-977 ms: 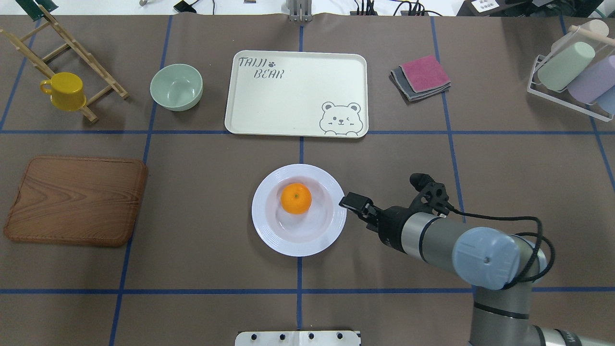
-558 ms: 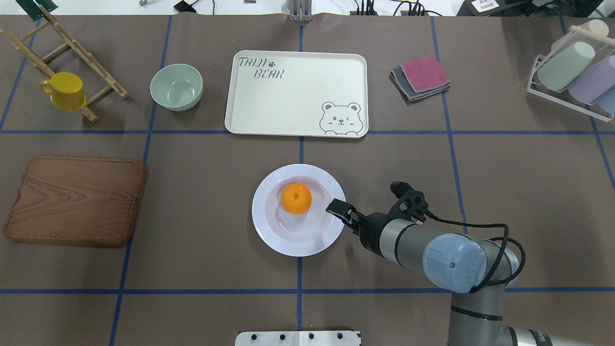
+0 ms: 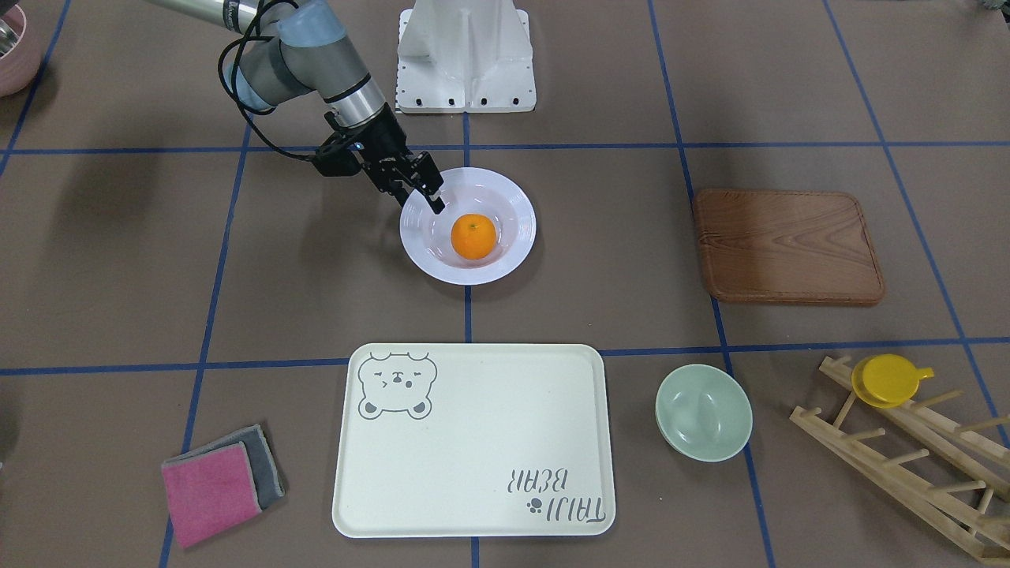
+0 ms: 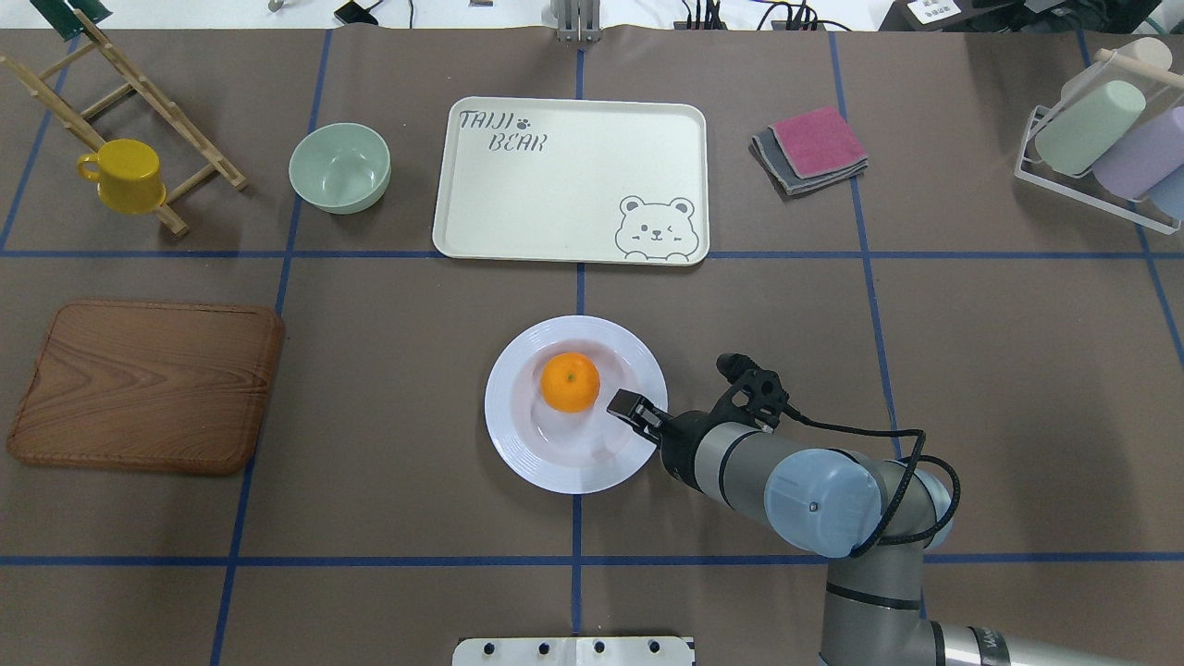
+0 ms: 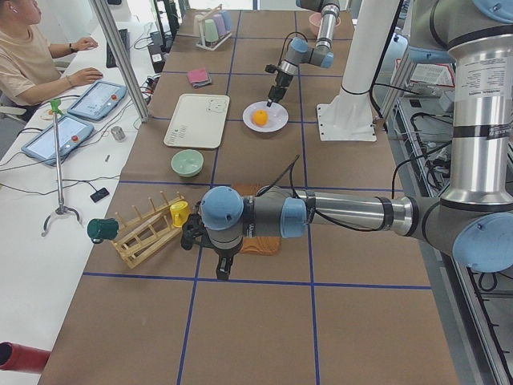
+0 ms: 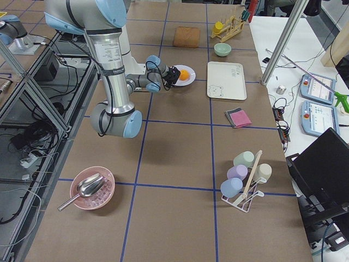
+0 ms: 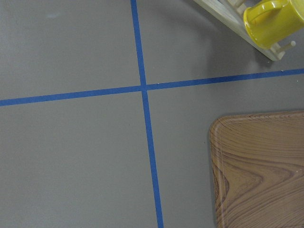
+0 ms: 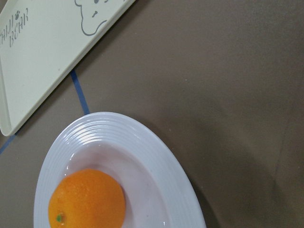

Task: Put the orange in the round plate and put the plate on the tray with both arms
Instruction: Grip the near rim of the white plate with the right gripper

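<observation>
The orange [image 4: 570, 381] lies inside the white round plate [image 4: 523, 453] at the table's middle. The plate stands on the table in front of the cream bear tray [image 4: 569, 176], apart from it. My right gripper [image 4: 631, 407] reaches over the plate's right rim, close beside the orange, and looks open in the front-facing view [image 3: 422, 193]. The right wrist view shows the orange [image 8: 87, 199], the plate's ribbed rim [image 8: 142, 142] and a tray corner [image 8: 42, 61], but no fingers. My left gripper [image 5: 223, 269] hangs high near the wooden board; I cannot tell its state.
A wooden board [image 4: 148, 384] lies at the left. A pale-green bowl [image 4: 339, 166] and a yellow cup [image 4: 125, 174] on a wooden rack sit at the back left. Folded cloths [image 4: 814, 148] and a cup holder [image 4: 1101, 139] are at the back right.
My right gripper has slid left, from just outside the plate's right rim to over the rim near the orange. Plate and orange have stayed put.
</observation>
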